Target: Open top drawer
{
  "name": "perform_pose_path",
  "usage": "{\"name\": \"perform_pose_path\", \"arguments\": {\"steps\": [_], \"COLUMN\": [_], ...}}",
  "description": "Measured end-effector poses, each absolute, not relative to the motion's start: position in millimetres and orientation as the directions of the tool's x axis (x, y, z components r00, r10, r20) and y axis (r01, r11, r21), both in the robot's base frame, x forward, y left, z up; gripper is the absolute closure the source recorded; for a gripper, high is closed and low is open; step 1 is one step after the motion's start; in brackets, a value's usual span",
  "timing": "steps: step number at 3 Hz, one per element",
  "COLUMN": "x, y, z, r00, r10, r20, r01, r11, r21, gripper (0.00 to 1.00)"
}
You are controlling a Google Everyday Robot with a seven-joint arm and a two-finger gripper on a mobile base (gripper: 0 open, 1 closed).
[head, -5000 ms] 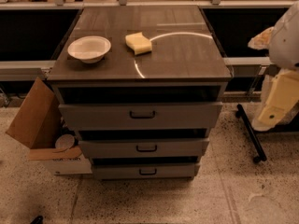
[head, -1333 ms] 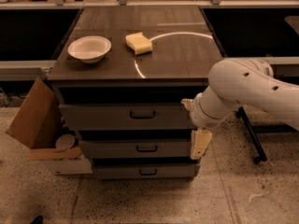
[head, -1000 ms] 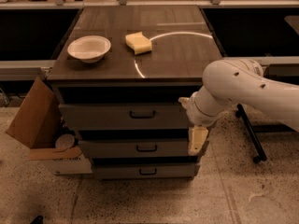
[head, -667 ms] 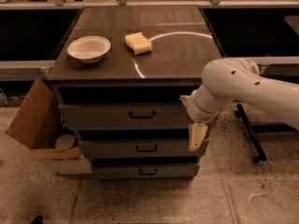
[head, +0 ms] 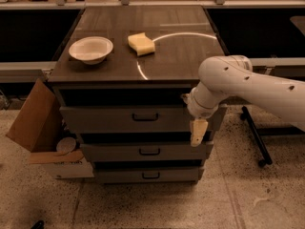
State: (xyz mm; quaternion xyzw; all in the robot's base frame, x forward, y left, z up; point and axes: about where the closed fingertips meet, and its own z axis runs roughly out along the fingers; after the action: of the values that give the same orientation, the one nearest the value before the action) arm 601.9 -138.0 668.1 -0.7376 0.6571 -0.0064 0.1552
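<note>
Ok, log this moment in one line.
task: open top drawer | gripper: pointing down before drawer's right end, right of handle | handle: not gripped | on top: bowl, sponge

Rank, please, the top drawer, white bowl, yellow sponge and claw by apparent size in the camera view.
1. top drawer
2. white bowl
3. yellow sponge and claw look alike; the claw, hanging before the drawer's right end, is nearer the camera, so I leave them unranked.

My pincer point(head: 198, 132) hangs before the right end of the top drawer point(head: 119, 119), leaving that corner in view. My arm point(head: 259, 87) runs off the right edge. Round thing inside the cardboard box point(head: 34, 123): unidentifiable.
</note>
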Motion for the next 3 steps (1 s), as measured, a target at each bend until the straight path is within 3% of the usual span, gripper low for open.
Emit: {"name": "perform_pose_path", "arguments": {"steps": [1, 2, 3], "x": [598, 574, 574], "y": [-138, -141, -141], "z": [650, 648, 652], "r00": [0.133, 0.114, 0.114], "r10": [-0.972, -0.975, -0.975], "r20": [-0.191, -0.190, -0.190], "r01": [-0.977, -0.980, -0.980], "r11": [-0.096, -0.079, -0.079], "r21": [-0.191, -0.181, -0.181], "gripper": [0.19, 0.50, 0.73]}}
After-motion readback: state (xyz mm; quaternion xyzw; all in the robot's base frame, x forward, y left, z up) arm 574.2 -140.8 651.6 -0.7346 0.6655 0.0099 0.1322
